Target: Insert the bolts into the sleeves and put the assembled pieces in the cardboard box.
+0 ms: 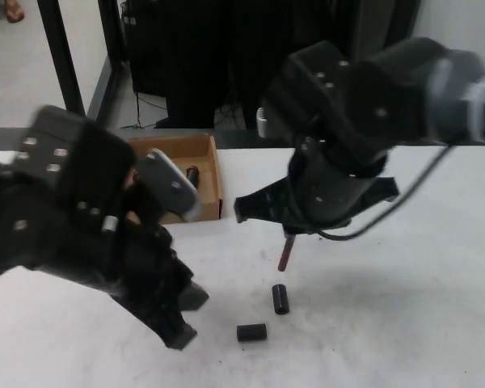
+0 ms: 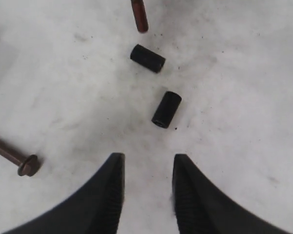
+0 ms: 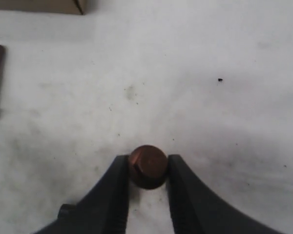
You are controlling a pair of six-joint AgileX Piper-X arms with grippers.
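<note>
Bolt hangs upright, pinched in the right gripper. At its six o'clock lie a sleeve and a second sleeve. Left gripper gapes, holding nothing. Cardboard box, at ten o'clock, is partly hidden behind an arm.

A box sits at the back of the bench. Before it, to its right, a bolt hangs in the right gripper. A sleeve lies just in front, and a second sleeve nearer still, right of the left gripper.
</note>
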